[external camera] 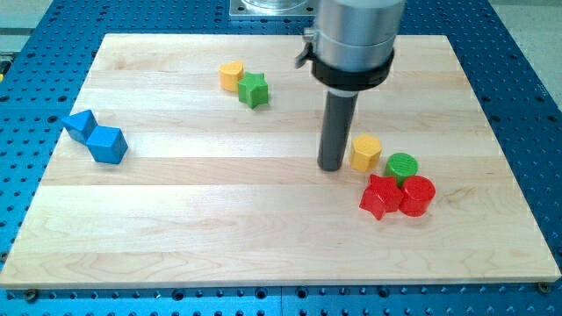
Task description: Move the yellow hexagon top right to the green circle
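Note:
The yellow hexagon [366, 152] lies right of the board's middle. The green circle [402, 167] sits just to its lower right, almost touching it. My tip [332, 166] rests on the board just left of the yellow hexagon, a small gap from it. A red star [380, 196] and a red circle [417, 195] sit side by side just below the green circle.
A second yellow block [231, 75] and a green star [254, 89] touch each other at the upper middle. Two blue blocks [80, 125] [109, 145] sit together at the left. The wooden board [263, 237] ends on a blue perforated table.

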{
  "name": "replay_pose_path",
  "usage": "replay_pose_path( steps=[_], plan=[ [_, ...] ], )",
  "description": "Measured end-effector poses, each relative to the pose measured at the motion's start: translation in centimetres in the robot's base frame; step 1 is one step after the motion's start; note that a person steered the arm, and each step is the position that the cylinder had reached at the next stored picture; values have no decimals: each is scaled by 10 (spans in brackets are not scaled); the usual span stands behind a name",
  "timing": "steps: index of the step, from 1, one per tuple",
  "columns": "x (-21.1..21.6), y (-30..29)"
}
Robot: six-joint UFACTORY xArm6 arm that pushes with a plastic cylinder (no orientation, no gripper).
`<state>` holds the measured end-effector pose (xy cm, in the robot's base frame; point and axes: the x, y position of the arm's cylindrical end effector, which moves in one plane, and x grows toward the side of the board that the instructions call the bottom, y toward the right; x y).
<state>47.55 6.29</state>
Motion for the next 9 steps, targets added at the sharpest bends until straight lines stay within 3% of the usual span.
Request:
replay_pose_path(
  steps=[2, 3, 4, 5, 6, 8, 9],
  plan=[
    [-36, 120],
    [-44, 150],
    [-18, 156],
    [-22, 226],
    [-51, 271],
    [-64, 210],
    [-29, 209]
  ],
)
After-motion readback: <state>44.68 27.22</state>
